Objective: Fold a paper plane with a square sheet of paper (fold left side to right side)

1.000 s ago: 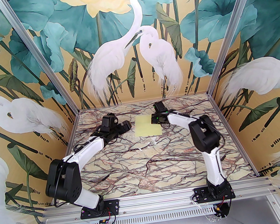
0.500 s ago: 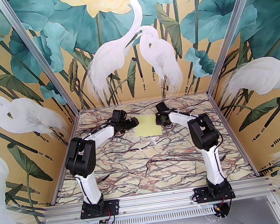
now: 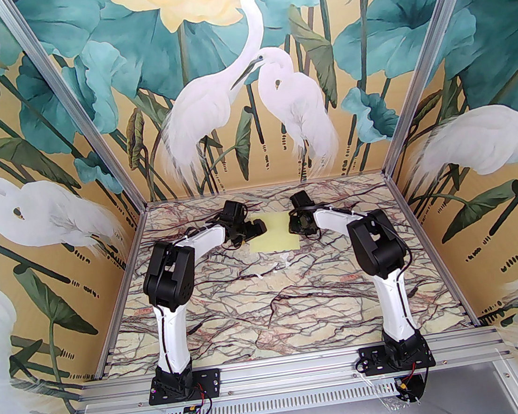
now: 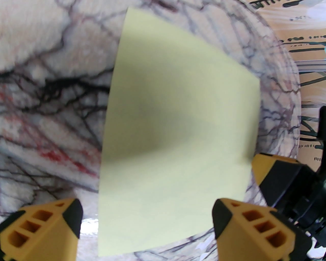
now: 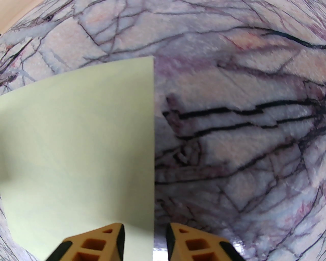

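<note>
Pale yellow square sheet of paper (image 3: 276,234) lies flat and unfolded on the far central part of the marble-patterned tabletop (image 3: 273,313), between the two arms.

Left tool (image 3: 256,228): positioned at the left edge of the sheet. In the left wrist view, the left tool (image 4: 146,219) has its fingers (image 4: 68,219) set wide apart. The sheet (image 4: 175,153) spans most of the gap between them, lower down. The frames do not show whether the fingertips touch the paper.

Right tool (image 3: 302,224): positioned at the right edge of the sheet, towards the near corner. In the right wrist view, the right tool (image 5: 145,237) has its fingers (image 5: 112,237) slightly apart, with a narrow gap. One finger is over the sheet (image 5: 76,153) and the other over bare tabletop. The straight paper edge runs into the gap. Nothing is clamped.

A small white scrap (image 3: 279,263) lies on the tabletop just beside the near edge of the sheet.
</note>
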Motion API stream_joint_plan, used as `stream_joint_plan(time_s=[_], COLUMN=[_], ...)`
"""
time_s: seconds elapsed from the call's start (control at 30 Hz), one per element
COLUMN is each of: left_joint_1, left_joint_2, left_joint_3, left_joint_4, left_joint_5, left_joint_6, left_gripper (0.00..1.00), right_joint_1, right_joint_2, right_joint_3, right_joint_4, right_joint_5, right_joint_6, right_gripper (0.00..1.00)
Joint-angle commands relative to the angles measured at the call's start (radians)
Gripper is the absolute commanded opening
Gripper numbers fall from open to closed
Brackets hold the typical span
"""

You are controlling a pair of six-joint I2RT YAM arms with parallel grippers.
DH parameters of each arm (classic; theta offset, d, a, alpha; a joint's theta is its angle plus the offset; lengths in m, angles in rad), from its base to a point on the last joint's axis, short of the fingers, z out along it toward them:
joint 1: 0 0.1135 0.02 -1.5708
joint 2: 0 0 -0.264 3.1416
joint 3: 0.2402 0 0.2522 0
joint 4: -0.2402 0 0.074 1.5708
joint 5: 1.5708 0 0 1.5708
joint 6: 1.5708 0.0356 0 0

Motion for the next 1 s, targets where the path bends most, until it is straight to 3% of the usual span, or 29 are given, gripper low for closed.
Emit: stream_joint_plan(time_s=[0.0,0.53,0.77,0.97], left_joint_1=[-0.011,-0.039,-0.039,-0.039], left_joint_2=[0.029,0.074,-0.002,0.063], left_joint_3=[0.032,0.084,0.084,0.156], left_joint_4=[-0.040,-0.028,-0.074,-0.146], left_joint_5=[-0.003,0.088,-0.105,-0.176], left_joint_6=[0.007,-0.030,0.054,0.094], left_gripper=[0.89,0.90,0.91,0.90], right_joint_1=[0.012,0.025,0.026,0.026], right_joint_2=[0.016,0.039,0.036,0.041], right_joint_3=[-0.012,0.003,0.010,0.018], right_joint_4=[0.011,-0.005,-0.019,-0.029], right_joint_5=[-0.022,-0.039,-0.013,-0.008], right_joint_6=[0.013,0.006,-0.009,-0.012], right_gripper=[0.32,0.31,0.29,0.28])
